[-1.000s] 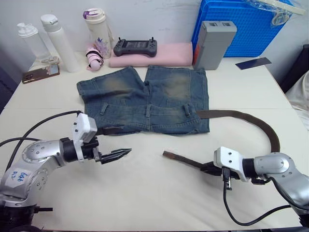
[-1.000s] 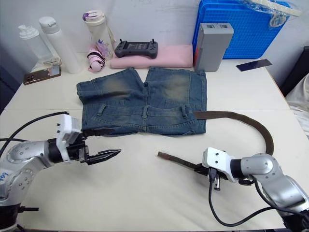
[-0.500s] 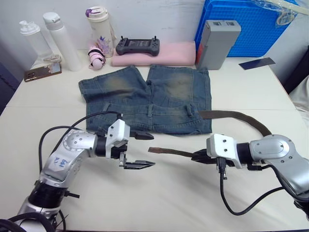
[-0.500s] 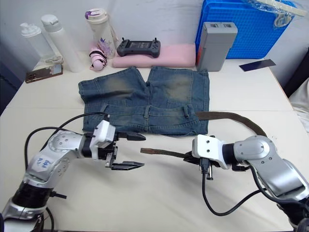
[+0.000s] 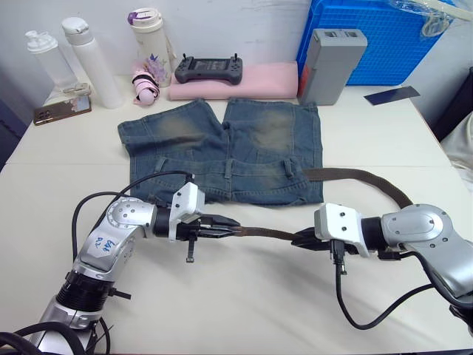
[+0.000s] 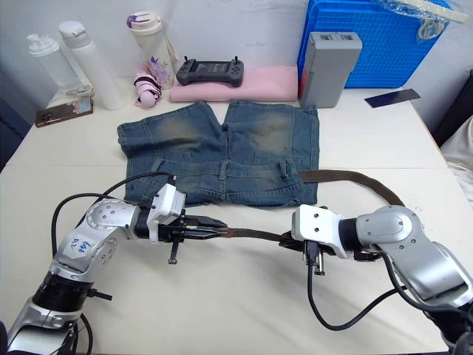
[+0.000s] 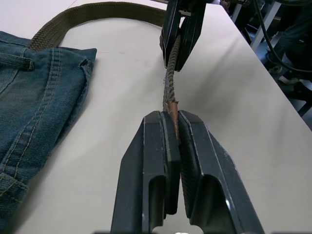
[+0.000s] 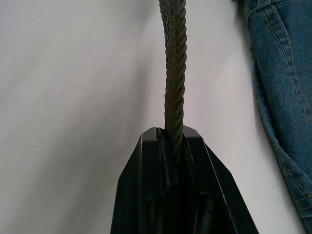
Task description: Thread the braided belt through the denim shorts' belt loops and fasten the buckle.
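Observation:
The denim shorts (image 5: 222, 155) lie flat mid-table, waistband toward me, with belt loops (image 5: 227, 171) (image 5: 287, 168) across it. The braided belt (image 5: 355, 175) runs out from the waistband's right side, curves round behind my right arm and comes back as a taut stretch (image 5: 266, 234) in front of the shorts. My right gripper (image 5: 299, 239) is shut on that stretch. My left gripper (image 5: 235, 228) is shut on the belt's tan free end (image 7: 170, 109), facing the right gripper (image 7: 179, 34). The buckle is hidden.
Along the back edge stand bottles (image 5: 92, 63) (image 5: 151, 44), a phone (image 5: 63, 111), a controller (image 5: 206, 70) on pink folded cloth (image 5: 251, 81), a grey box (image 5: 329, 66) and a blue crate (image 5: 384, 37). Bare tabletop (image 5: 244, 296) lies in front of the grippers.
My left gripper moved right to the belt's free end and closed on it. My right gripper kept its hold and carried the belt a little left.

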